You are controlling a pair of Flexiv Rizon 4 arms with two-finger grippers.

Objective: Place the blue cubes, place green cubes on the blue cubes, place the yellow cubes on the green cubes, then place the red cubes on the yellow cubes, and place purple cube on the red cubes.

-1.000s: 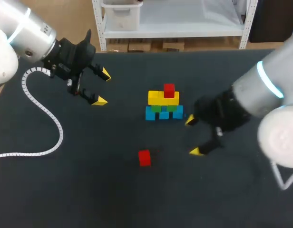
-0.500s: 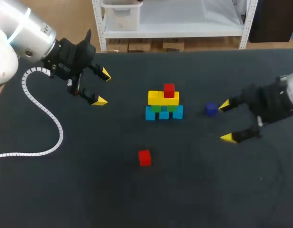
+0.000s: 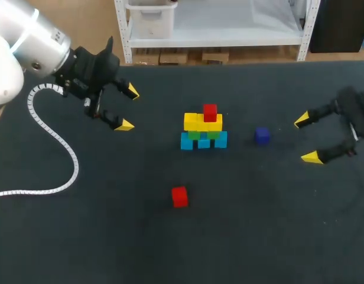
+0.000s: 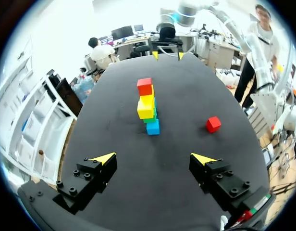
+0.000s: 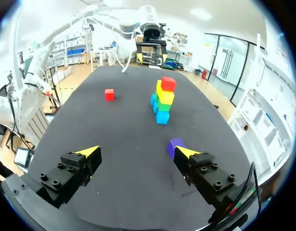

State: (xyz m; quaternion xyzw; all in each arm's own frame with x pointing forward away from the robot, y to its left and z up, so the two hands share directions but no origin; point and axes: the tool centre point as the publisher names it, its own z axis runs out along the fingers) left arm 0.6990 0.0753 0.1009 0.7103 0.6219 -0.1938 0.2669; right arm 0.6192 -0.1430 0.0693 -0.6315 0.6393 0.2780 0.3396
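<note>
At the table's middle stands a stack: blue cubes (image 3: 204,141) at the base, green cubes (image 3: 202,134) on them, yellow cubes (image 3: 202,122) above, and one red cube (image 3: 210,112) on top. A second red cube (image 3: 179,196) lies alone nearer the front. A purple cube (image 3: 262,135) sits to the right of the stack. My right gripper (image 3: 306,138) is open and empty, right of the purple cube (image 5: 175,146), which lies just ahead of one finger. My left gripper (image 3: 127,108) is open and empty, well left of the stack (image 4: 147,103).
A white coiled cable (image 3: 52,148) trails from my left arm across the left side of the dark table (image 3: 111,236). The loose red cube (image 4: 213,124) lies off to one side of the stack, ahead of the left gripper (image 4: 153,158).
My right gripper has drawn back to the right, away from the stack, and the purple cube now shows on the table. The left arm has not moved.
</note>
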